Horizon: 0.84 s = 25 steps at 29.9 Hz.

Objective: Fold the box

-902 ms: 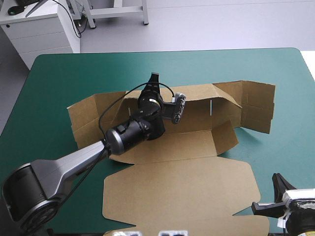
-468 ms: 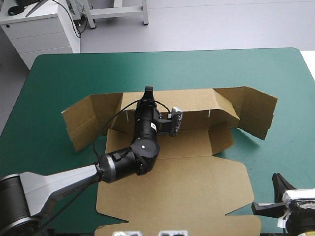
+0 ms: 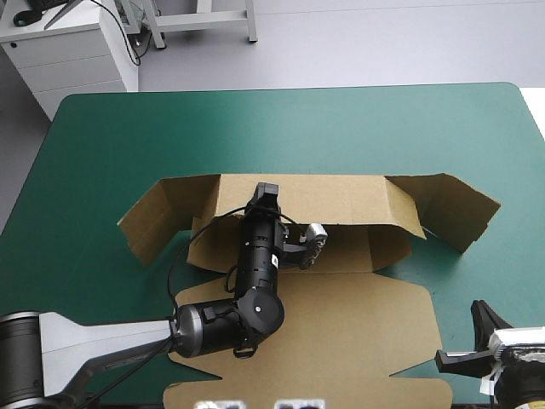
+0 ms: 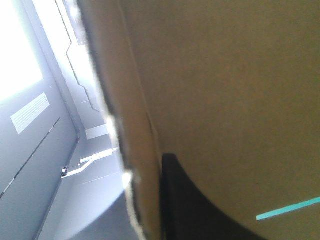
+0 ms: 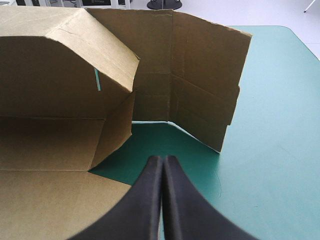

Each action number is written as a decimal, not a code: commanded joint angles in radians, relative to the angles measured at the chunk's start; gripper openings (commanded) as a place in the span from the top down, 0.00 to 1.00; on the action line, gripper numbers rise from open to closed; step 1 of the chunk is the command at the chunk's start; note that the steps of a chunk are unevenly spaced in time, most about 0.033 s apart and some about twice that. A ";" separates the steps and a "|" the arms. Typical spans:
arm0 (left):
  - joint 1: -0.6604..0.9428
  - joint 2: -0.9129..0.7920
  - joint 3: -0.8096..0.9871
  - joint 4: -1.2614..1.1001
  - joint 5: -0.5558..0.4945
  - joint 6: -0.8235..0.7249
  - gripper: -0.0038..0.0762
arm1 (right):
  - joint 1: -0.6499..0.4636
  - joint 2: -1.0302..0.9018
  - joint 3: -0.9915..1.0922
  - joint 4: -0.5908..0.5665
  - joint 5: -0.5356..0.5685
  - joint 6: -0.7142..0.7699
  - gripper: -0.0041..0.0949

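Box (image 3: pixel 358 298) wall came nearer — pinched between left fingers (image 4: pixel 190 210).

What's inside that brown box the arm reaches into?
Only the left gripper at the far wall of the box; otherwise bare board. The floor under the arm is hidden.

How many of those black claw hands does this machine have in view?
2. The left gripper is at the top edge of the box, on its raised back wall; the right gripper hangs near the table's near right corner.
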 commanded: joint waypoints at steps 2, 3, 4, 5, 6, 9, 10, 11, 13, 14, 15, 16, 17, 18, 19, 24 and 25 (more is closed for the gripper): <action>-0.010 -0.072 -0.021 0.101 0.087 -0.006 0.96 | -0.003 -0.019 -0.030 0.011 -0.074 -0.001 0.98; -0.010 -0.075 -0.021 0.098 0.085 -0.006 0.96 | -0.003 -0.019 -0.030 0.011 -0.074 -0.001 0.98; -0.010 -0.080 -0.021 0.098 0.085 -0.006 0.96 | -0.003 -0.019 -0.030 0.011 -0.074 -0.001 0.98; -0.010 -0.084 -0.021 0.086 0.071 0.002 0.96 | -0.003 -0.019 -0.030 0.011 -0.074 -0.001 0.98; -0.010 -0.089 -0.021 0.074 0.056 0.004 0.96 | -0.003 -0.019 -0.030 0.011 -0.074 -0.001 0.98; -0.008 -0.096 -0.021 0.012 -0.010 0.002 0.96 | -0.003 -0.019 -0.030 0.011 -0.074 -0.001 0.98; -0.008 -0.096 -0.021 0.003 -0.017 0.002 0.96 | -0.003 -0.019 -0.030 0.011 -0.074 -0.001 0.98; -0.008 -0.096 -0.021 0.001 -0.018 0.002 0.96 | -0.003 -0.019 -0.030 0.011 -0.074 -0.001 0.98; -0.008 -0.096 -0.021 0.012 -0.018 0.002 0.96 | -0.003 -0.019 -0.030 0.011 -0.074 -0.001 0.98; -0.008 -0.096 -0.021 0.021 -0.018 0.002 0.96 | -0.003 -0.019 -0.030 0.011 -0.074 -0.001 0.98; -0.008 -0.096 -0.021 0.026 -0.018 0.002 0.96 | -0.003 -0.019 -0.030 0.011 -0.074 -0.001 0.98; -0.008 -0.096 -0.021 0.026 -0.018 0.002 0.96 | -0.003 -0.019 -0.030 0.011 -0.074 -0.002 0.98; -0.008 -0.096 -0.021 0.026 -0.018 0.002 0.96 | -0.003 -0.019 -0.030 0.011 -0.074 -0.002 0.98; -0.008 -0.096 -0.021 0.019 -0.018 0.002 0.96 | -0.003 -0.019 -0.030 0.011 -0.074 -0.002 0.98; -0.008 -0.096 -0.021 0.014 -0.018 0.002 0.96 | -0.003 -0.019 -0.030 0.011 -0.074 -0.002 0.98; -0.007 -0.096 -0.021 0.021 -0.018 0.002 0.96 | -0.003 0.002 -0.033 0.009 -0.065 -0.002 0.97; -0.007 -0.096 -0.021 0.024 -0.020 0.000 0.96 | -0.003 0.020 -0.038 0.011 -0.061 -0.002 0.97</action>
